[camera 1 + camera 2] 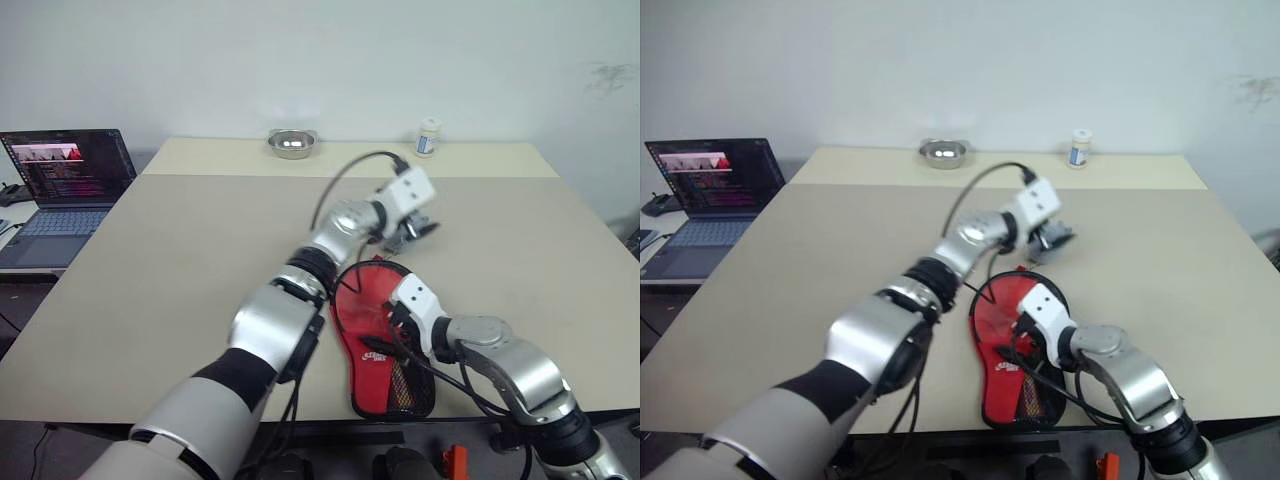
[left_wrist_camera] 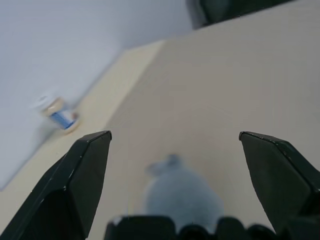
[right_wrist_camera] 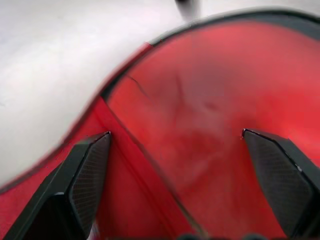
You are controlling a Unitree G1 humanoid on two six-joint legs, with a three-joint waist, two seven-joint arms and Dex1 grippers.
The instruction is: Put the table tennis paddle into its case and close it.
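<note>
Partly hidden case under right fingers, spread; left fingers spread, empty.

Head eyes look down over the table; right wrist view sits close above the case.

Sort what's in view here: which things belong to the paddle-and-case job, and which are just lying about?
Part of the job:
- red case, lying flat at the table's near edge
- left gripper, open, above the table beyond the case
- right gripper, open, over the case

Just lying about:
- metal bowl
- small white bottle
- laptop
</note>
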